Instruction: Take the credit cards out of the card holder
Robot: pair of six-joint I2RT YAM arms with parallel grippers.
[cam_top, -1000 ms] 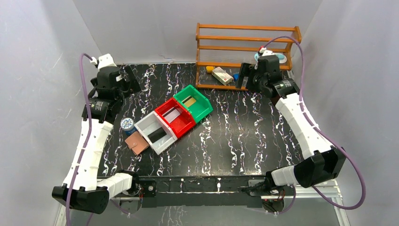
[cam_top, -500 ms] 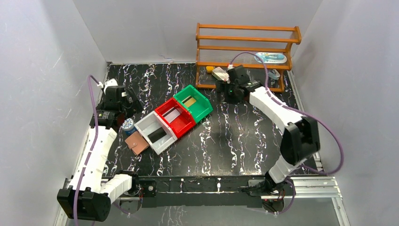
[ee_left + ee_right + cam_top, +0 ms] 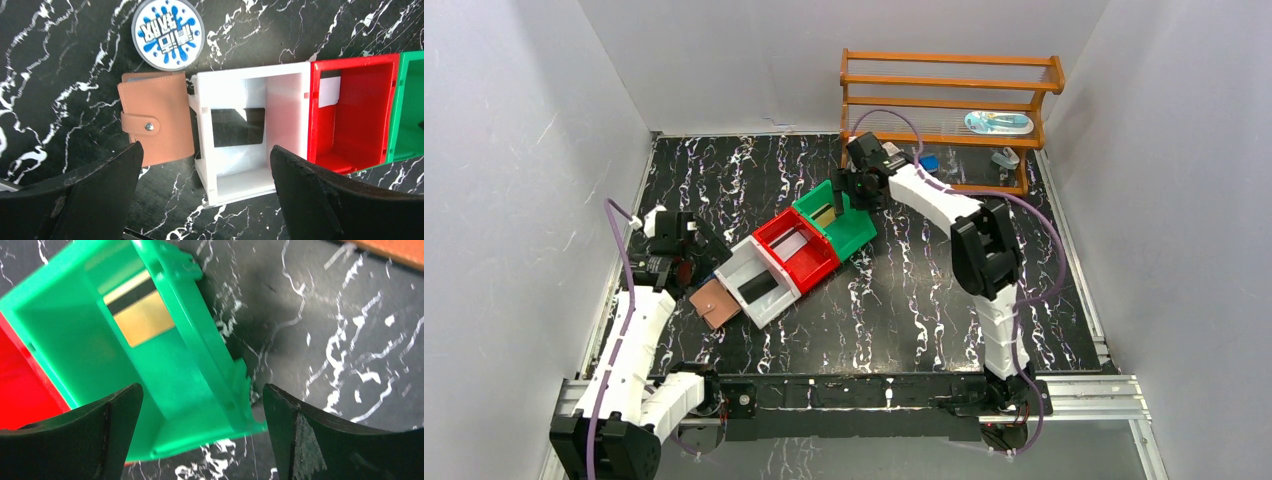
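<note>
Left gripper (image 3: pixel 206 150), jaws wide and empty, has dropped over the wallet (image 3: pixel 156 119), snapped shut beside the white bin (image 3: pixel 285 90), cards hidden. Right gripper (image 3: pixel 202 390), equally wide, has swung over the green bin (image 3: pixel 192 370). I've extracted nothing yet.

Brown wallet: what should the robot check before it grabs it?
1. The card holder lies flat, in view: ok.
2. The left end effector is open: ok.
3. It is aimed at the card holder: not ok; it centres on the white bin.
4. The strap tab is unsnapped: not ok; fastened.
5. The credit cards are inside: cannot tell; holder shut.
6. The right end effector is out of the way: ok; open by the green bin.
</note>
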